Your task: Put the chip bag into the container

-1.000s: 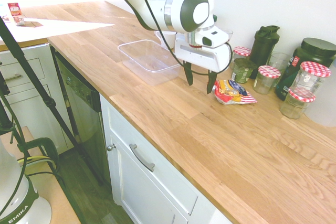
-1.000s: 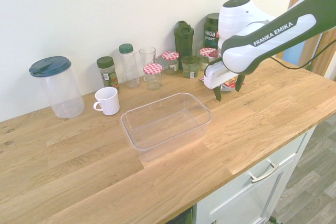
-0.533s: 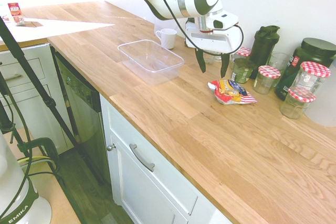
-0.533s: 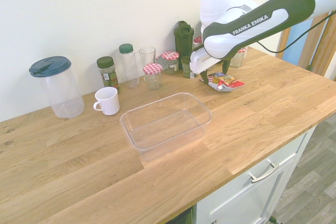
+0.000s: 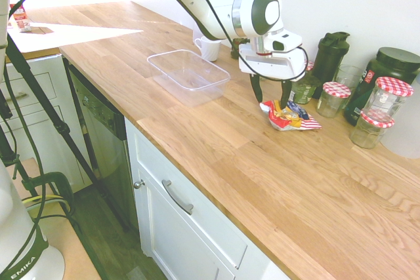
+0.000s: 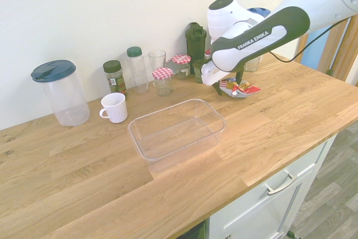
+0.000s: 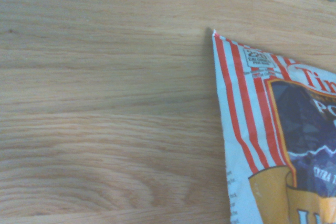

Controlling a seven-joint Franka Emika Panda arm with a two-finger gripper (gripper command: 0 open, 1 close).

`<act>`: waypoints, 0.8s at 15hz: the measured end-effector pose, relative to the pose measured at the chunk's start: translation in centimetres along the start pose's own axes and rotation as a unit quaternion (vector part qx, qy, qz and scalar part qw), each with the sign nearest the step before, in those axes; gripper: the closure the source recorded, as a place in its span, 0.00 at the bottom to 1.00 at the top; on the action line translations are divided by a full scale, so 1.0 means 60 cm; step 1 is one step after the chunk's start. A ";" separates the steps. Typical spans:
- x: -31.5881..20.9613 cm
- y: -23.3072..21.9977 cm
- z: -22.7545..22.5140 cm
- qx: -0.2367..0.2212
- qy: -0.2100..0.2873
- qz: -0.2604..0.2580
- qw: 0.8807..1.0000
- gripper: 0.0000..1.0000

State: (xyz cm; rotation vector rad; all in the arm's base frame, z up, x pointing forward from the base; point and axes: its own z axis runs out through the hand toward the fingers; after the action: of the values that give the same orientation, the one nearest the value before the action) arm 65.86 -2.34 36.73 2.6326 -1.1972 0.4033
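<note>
The chip bag (image 5: 293, 116) (image 6: 244, 88) lies flat on the wooden counter, red and white striped with a dark blue and orange panel. In the wrist view the chip bag (image 7: 273, 140) fills the right side, one corner toward the jars. My gripper (image 5: 270, 100) (image 6: 227, 87) is open, fingers pointing down, low over the bag's end nearest the container. I cannot tell whether a finger touches the bag. The container (image 5: 197, 90) (image 6: 137, 141), a clear shallow tub, stands on the counter a short way from the bag with nothing in it.
Glass jars with red-checked lids (image 5: 335, 96) and a dark shaker bottle (image 5: 330, 54) stand close behind the bag by the wall. A white mug (image 5: 210, 47) (image 6: 114, 107) stands behind the container. A tall clear jug with a blue lid (image 6: 60, 90) stands further along.
The arm swung from the container's side toward the wall, then moved level over the bag's end. The gripper stayed open. The bag and container have not moved.
</note>
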 end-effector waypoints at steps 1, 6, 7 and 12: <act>-0.001 -0.003 0.002 -0.001 0.000 -0.001 1.000 1.00; 0.004 0.003 0.011 -0.006 0.001 0.003 1.000 1.00; 0.005 0.003 0.013 -0.007 0.001 0.003 1.000 1.00; 0.008 0.000 0.022 -0.009 0.002 0.004 1.000 1.00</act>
State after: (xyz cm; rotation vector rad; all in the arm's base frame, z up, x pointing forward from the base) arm 66.37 -3.10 35.69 2.6111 -1.2049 0.3967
